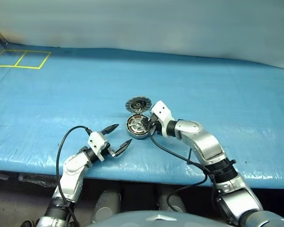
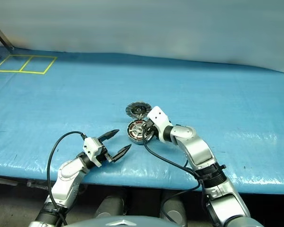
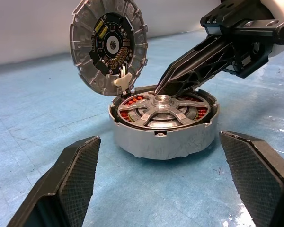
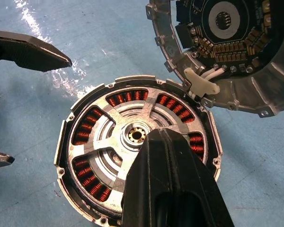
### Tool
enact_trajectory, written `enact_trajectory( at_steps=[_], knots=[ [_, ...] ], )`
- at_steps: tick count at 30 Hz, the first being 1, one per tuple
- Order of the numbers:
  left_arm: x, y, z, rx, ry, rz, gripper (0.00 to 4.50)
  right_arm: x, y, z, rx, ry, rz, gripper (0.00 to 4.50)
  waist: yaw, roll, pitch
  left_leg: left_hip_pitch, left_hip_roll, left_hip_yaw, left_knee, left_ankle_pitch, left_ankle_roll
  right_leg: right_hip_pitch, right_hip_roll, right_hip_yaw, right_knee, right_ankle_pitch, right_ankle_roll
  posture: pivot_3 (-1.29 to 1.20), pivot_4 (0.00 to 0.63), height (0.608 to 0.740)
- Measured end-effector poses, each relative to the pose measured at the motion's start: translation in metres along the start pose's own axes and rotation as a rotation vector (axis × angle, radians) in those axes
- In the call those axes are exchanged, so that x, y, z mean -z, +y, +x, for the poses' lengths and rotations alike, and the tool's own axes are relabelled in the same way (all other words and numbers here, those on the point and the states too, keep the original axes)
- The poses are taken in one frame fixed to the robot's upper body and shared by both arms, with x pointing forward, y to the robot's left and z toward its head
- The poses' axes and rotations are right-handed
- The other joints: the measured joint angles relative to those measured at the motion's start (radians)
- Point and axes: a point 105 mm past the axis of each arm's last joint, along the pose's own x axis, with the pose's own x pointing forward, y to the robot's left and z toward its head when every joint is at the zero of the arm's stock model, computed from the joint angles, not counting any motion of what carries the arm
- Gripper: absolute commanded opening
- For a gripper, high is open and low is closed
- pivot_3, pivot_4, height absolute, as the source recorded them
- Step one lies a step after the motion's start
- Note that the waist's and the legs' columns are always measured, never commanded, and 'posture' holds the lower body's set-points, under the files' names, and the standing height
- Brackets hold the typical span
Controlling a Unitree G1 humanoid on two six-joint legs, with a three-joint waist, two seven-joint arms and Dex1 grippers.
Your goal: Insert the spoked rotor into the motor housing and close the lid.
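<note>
Your right claw [image 3: 163, 88], pressed together, has its tip at the hub of the spoked rotor [image 4: 118, 144], which sits inside the motor housing [image 3: 163, 139] at frame centre. The lid [image 3: 109, 45] stands hinged open just behind. Your left claw [image 1: 118, 136], spread, waits lower left; the tabletop [image 1: 203, 80] lies open all round.

Robot test lab or workshop bench. My worktop [image 1: 217, 85] draped in wrinkled blue plastic sheet, plain pale wall [image 1: 156, 23] across top of frame. Yellow tape squares [image 1: 20, 59] marked at upper left. Opened electric motor housing [image 3: 163, 127] at centre.
</note>
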Motion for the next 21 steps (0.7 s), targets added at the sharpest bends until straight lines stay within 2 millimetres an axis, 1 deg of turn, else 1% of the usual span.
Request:
enact_trajectory(
  at_steps=[3, 6, 8, 10, 13, 16, 19, 21],
  knots=[
    [0.000, 0.000, 0.000, 0.001, 0.000, 0.000, 4.41, -0.006, 0.003, -0.002, -0.018, -0.041, 0.041, 0.02, -0.002, 0.001, 0.000, -0.001, 0.000, 0.000, 0.000, 0.000, 0.000, -0.001, 0.000, 0.000, 0.000, 0.000, 0.000, 0.00, 0.150, 0.740],
    [0.000, 0.000, 0.000, 0.003, -0.002, 0.001, 4.41, -0.025, 0.005, -0.012, -0.031, -0.112, 0.025, 0.02, 0.000, 0.001, 0.001, -0.001, 0.000, 0.000, 0.000, 0.000, 0.000, -0.001, 0.000, 0.000, 0.000, 0.000, 0.000, 0.00, 0.150, 0.740],
    [-0.001, 0.000, 0.001, 0.004, -0.003, 0.001, 4.41, -0.031, 0.002, -0.020, -0.016, -0.125, 0.005, 0.02, 0.002, 0.001, 0.000, -0.001, 0.000, 0.000, 0.000, 0.000, 0.000, -0.001, 0.000, 0.000, 0.000, 0.000, 0.000, 0.00, 0.150, 0.740],
    [-0.001, 0.000, 0.000, 0.006, -0.002, 0.002, 4.41, -0.032, -0.009, -0.030, 0.030, -0.114, -0.014, 0.02, 0.005, 0.001, 0.000, -0.001, 0.000, 0.000, 0.000, 0.000, 0.000, 0.000, 0.000, 0.000, 0.000, 0.000, 0.000, 0.00, 0.150, 0.740],
    [0.000, 0.000, 0.000, 0.009, -0.001, 0.001, 4.41, -0.021, -0.030, -0.046, 0.134, -0.070, -0.015, 0.02, 0.007, 0.001, 0.000, -0.001, 0.000, 0.000, 0.000, 0.000, 0.000, -0.001, 0.000, 0.000, 0.000, 0.000, 0.000, 0.00, 0.150, 0.740],
    [0.000, -0.001, 0.000, 0.014, -0.001, 0.002, 4.41, -0.006, -0.046, -0.051, 0.225, -0.023, 0.016, 0.02, 0.002, 0.001, 0.000, -0.001, 0.000, 0.000, -0.001, 0.000, 0.000, -0.001, 0.000, 0.000, 0.000, 0.000, -0.001, 0.00, 0.150, 0.740],
    [0.000, 0.000, 0.001, 0.018, -0.001, 0.001, 4.41, 0.009, -0.058, -0.043, 0.286, 0.003, 0.078, 0.02, -0.002, 0.001, 0.001, -0.001, 0.000, 0.001, -0.001, 0.000, 0.000, -0.001, 0.000, 0.000, 0.000, 0.000, -0.001, 0.00, 0.150, 0.740],
    [0.001, 0.000, 0.001, 0.019, 0.001, -0.001, 4.41, 0.012, -0.063, -0.035, 0.305, 0.001, 0.110, 0.02, -0.002, 0.001, 0.001, -0.001, 0.000, 0.001, 0.000, 0.000, 0.000, -0.001, 0.000, 0.000, 0.000, 0.000, -0.001, 0.00, 0.150, 0.740]
  ],
)
